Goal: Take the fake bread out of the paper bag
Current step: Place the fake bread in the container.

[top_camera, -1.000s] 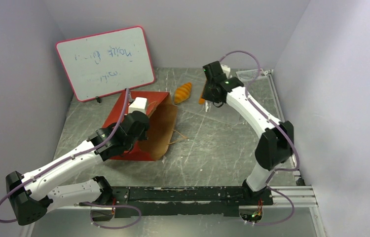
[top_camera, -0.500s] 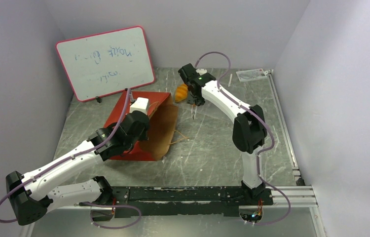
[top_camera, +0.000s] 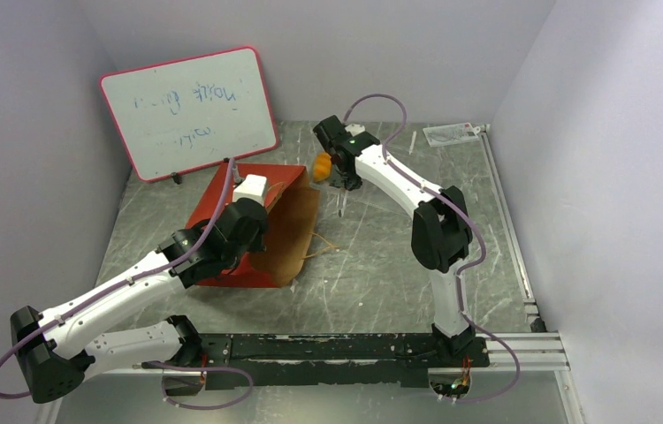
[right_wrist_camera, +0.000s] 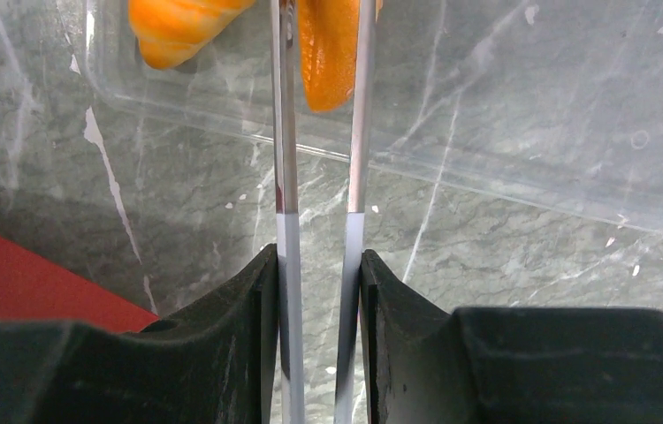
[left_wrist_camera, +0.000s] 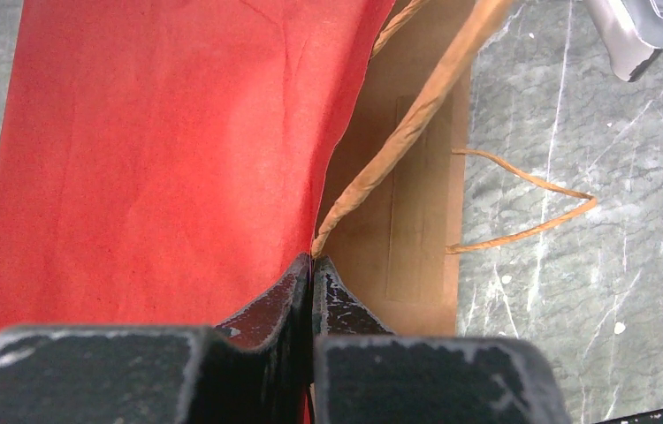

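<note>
The paper bag (top_camera: 213,208) lies on its side, red outside, brown inside, its mouth facing right. My left gripper (left_wrist_camera: 312,265) is shut on the bag's upper mouth edge (left_wrist_camera: 332,168), next to a looped handle (left_wrist_camera: 522,203). My right gripper (right_wrist_camera: 317,256) is shut on long metal tweezers (right_wrist_camera: 284,177). Between the tweezers' arms sits an orange piece of fake bread (right_wrist_camera: 328,53). A second golden loaf (right_wrist_camera: 182,26) lies beside it on a clear plastic tray (right_wrist_camera: 531,106). From above, a loaf (top_camera: 320,165) shows just left of the right gripper (top_camera: 343,181), behind the bag's mouth.
A whiteboard with a pink frame (top_camera: 188,110) leans at the back left, behind the bag. A clear plastic piece (top_camera: 452,133) lies at the back right corner. Purple walls close in the table on three sides. The arms' base rail (top_camera: 354,349) runs along the near edge.
My right arm has swung left with the tweezers, from the back middle to just beside the loaf near the bag's mouth. The left arm and the bag have not moved.
</note>
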You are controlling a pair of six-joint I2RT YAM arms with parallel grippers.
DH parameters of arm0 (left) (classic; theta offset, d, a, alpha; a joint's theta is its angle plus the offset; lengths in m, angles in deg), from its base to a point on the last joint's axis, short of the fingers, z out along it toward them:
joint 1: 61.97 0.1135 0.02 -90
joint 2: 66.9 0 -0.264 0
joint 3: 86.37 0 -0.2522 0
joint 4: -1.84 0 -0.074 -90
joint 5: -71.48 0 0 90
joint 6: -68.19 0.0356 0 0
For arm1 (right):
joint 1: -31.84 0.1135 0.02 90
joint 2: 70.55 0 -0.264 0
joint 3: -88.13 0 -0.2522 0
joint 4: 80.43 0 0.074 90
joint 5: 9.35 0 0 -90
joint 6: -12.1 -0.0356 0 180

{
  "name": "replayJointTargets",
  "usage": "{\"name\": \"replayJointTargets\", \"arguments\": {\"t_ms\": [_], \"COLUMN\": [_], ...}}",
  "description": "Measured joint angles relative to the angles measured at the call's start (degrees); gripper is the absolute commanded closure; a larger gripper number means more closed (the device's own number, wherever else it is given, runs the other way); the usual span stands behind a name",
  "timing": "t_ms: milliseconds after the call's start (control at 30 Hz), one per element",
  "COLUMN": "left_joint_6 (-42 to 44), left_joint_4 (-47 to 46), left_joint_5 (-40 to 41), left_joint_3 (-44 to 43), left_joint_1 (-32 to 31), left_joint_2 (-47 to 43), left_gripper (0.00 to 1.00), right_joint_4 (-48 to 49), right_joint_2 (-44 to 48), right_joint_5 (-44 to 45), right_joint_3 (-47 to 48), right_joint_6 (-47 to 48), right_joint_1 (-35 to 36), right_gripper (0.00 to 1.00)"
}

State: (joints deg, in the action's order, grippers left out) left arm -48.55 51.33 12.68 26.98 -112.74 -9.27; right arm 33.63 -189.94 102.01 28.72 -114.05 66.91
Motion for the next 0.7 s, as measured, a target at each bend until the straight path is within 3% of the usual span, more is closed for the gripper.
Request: {"name": "replayJointTargets", "arguments": {"t_ms": [400,700], "left_joint_6": [0.0,0.0], "left_joint_4": [0.2,0.6], "left_joint_5": [0.0,0.0], "left_joint_3": [-1.4,-1.9], "left_joint_1": [0.0,0.0], "left_joint_2": [0.4,0.4], "left_gripper": [0.93,0.93], "right_joint_4": [3.1,5.3], "right_joint_2": [1.5,4.6], "right_joint_5": [-1.6,-3.0], "right_joint_3": [-3.6,-5.3], "right_joint_6": [-1.0,-1.4], "right_joint_1": [-0.5,-1.0], "right_gripper": [0.59,0.58]}}
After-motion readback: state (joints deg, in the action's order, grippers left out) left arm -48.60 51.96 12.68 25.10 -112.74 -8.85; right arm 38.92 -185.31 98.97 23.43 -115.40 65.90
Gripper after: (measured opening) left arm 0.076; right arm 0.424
